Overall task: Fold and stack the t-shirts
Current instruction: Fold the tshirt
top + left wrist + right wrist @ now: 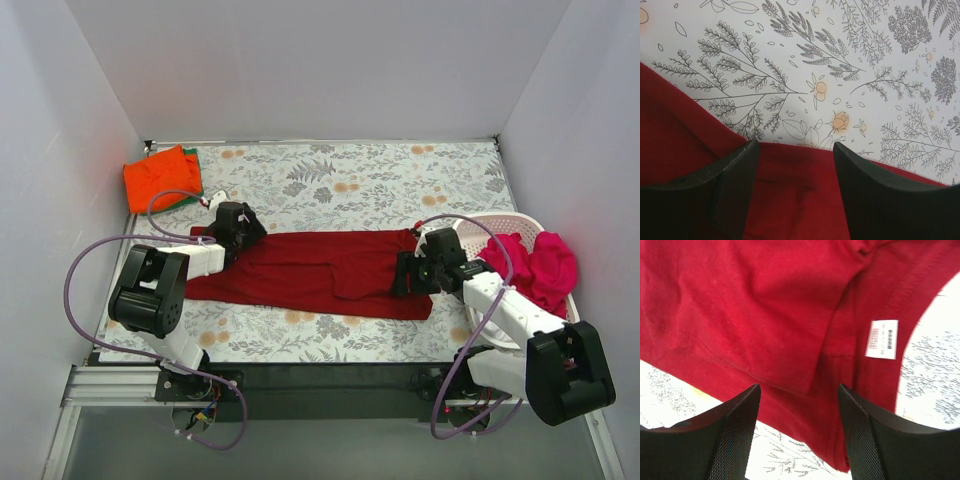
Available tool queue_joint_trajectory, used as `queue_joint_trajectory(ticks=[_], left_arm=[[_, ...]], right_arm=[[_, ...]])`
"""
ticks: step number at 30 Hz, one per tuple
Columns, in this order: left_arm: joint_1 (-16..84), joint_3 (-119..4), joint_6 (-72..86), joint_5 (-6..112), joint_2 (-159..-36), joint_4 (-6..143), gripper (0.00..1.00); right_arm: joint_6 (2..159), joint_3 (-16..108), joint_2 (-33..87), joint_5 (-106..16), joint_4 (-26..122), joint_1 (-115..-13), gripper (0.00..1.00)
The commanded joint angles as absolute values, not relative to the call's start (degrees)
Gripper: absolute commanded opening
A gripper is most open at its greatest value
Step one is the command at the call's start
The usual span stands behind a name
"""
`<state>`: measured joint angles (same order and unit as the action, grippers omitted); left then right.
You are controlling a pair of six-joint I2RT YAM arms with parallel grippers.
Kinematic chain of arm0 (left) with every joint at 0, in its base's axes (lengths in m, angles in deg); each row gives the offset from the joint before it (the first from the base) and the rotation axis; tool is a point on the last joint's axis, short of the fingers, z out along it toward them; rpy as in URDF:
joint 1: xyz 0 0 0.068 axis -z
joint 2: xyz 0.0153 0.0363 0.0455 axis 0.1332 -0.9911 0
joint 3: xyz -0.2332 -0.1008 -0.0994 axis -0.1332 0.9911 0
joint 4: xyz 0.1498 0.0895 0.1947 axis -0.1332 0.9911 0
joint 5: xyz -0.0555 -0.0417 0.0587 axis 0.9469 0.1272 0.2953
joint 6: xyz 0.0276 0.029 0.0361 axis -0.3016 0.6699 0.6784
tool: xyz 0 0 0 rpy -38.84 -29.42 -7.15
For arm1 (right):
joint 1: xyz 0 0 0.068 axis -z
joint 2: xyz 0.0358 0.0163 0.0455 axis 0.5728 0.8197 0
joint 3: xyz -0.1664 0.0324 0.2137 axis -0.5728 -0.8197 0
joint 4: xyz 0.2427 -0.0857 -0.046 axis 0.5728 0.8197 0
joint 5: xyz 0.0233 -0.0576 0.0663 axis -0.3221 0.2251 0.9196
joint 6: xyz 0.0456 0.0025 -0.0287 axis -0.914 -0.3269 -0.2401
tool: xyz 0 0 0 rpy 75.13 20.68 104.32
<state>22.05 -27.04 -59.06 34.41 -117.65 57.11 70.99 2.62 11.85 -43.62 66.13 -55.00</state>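
The dark crimson t-shirt [310,270] lies flat as a long band across the middle of the table. My left gripper [243,236] sits at its far left end, open. In the left wrist view my left gripper [795,145] has its jaws apart over the cloth's edge [790,200], holding nothing. My right gripper [405,272] is over the band's right end. In the right wrist view my right gripper [799,387] is open above a folded layer of the crimson cloth [740,305], close to a white label [881,339]. An orange t-shirt [158,176] lies folded on a green one [190,155] at the back left.
A white basket [500,218] at the right edge holds magenta-pink t-shirts [545,265], next to my right arm. The flower-patterned tablecloth [380,180] covers the table. White walls close in the left, back and right sides.
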Motion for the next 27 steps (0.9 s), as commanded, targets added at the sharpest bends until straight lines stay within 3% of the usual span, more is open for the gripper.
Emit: queue_joint_trajectory(ticks=[1,22,27], left_arm=[[22.16,-26.31,-57.94,32.63,-115.55,59.86,0.57],[22.16,-27.54,-57.76,32.72,-118.27,60.56,0.57],[22.16,-27.72,-57.76,32.98,-118.62,60.57,0.57]], right_arm=[[71.44,1.33,12.74,-39.24,60.86,-55.07,0.57],[76.37,-1.13,15.64,-37.47,53.65,-55.42,0.44],[76.63,-1.13,15.99,-37.21,53.38,-55.69,0.34]])
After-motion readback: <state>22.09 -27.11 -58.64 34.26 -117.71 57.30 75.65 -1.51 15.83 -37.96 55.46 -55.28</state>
